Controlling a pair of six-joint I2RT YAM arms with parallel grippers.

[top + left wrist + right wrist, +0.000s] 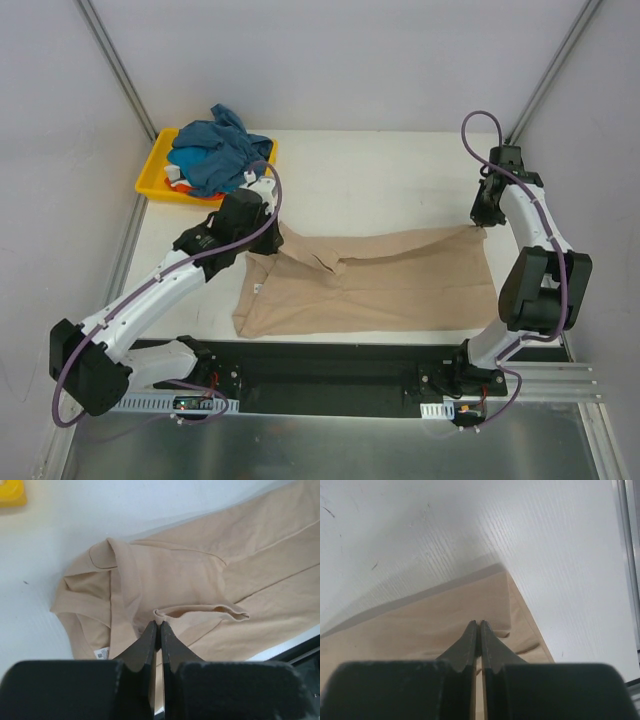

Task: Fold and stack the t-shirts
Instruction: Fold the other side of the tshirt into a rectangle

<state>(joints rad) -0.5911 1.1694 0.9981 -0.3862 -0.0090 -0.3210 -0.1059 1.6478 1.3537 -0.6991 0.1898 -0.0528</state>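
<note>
Readable text: none in any view.
Neck label [101, 653]: small white tag on the beige t-shirt [190, 575], at the cloth's edge by the collar.
Print on label: faint dark marks, too small to read.
Top view: label is only a pale speck, illegible.

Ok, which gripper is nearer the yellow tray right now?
Left. The left gripper, shut on the beige t-shirt at its left end, sits just off the yellow tray's near right corner. The right gripper holds the shirt's opposite end, far across from the tray.
</note>
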